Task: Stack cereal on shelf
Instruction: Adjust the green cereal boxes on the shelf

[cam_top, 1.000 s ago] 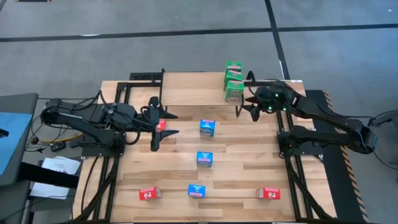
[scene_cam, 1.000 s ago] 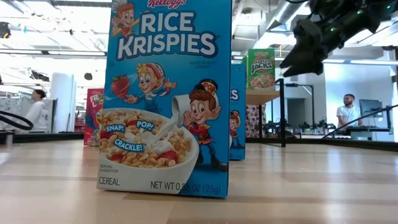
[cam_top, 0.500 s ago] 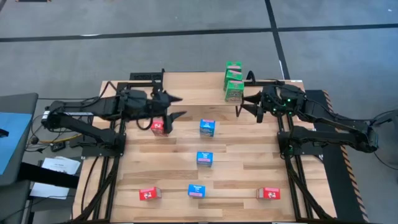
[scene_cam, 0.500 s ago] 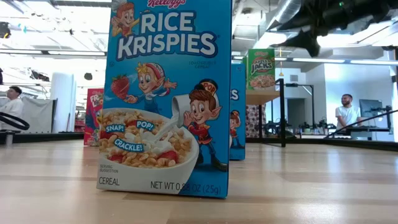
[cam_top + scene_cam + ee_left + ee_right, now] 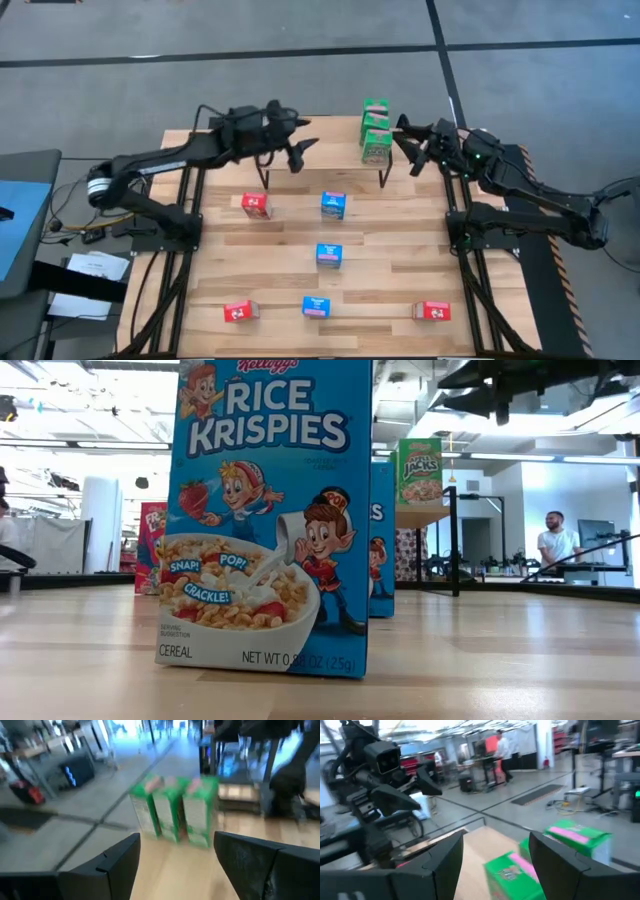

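Three green cereal boxes [image 5: 376, 128] stand in a row on the right end of the shelf [image 5: 325, 135], and show again in the left wrist view [image 5: 172, 810]. On the table stand three blue boxes [image 5: 333, 205] [image 5: 328, 254] [image 5: 317, 306] and three red ones [image 5: 256, 204] [image 5: 238, 311] [image 5: 431, 310]. My left gripper [image 5: 303, 155] [image 5: 177, 862] hangs open over the shelf's bare top, pointing at the green boxes. My right gripper [image 5: 408, 148] [image 5: 497, 862] is open too, just right of the green boxes and pointing level at them. Neither has anything between its fingers.
In the low view a blue box [image 5: 270, 510] stands close to the camera and hides much of the table. The shelf's black legs [image 5: 383, 178] reach down to the table. People [image 5: 552, 540] are in the room beyond the table.
My left gripper has swung from beside the far-left red box toward the table's far edge and to the right, out over the shelf; the red box stays on the table. My right gripper has risen a little and tipped up from slanting down to level.
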`<state>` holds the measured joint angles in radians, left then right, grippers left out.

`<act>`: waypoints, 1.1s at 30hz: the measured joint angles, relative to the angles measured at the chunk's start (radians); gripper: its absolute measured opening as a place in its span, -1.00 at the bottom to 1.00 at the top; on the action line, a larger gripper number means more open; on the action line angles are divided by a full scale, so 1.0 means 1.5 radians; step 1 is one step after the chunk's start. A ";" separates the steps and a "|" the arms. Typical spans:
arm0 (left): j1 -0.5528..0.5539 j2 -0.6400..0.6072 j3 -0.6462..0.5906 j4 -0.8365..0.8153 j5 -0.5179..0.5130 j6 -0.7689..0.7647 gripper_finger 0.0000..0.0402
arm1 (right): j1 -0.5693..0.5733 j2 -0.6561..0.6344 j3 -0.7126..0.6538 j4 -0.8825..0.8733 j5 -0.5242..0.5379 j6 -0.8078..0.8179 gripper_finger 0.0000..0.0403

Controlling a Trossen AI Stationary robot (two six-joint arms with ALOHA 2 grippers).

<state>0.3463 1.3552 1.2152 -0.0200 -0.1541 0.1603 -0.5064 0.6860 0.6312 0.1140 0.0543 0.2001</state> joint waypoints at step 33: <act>0.101 0.319 0.119 0.278 0.135 -0.082 0.21 | -0.065 0.053 0.000 -0.003 0.129 0.039 0.24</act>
<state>0.4972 1.8340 1.3941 0.3966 0.0483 0.0378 -0.6034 0.7651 0.6312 0.1094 0.2484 0.2582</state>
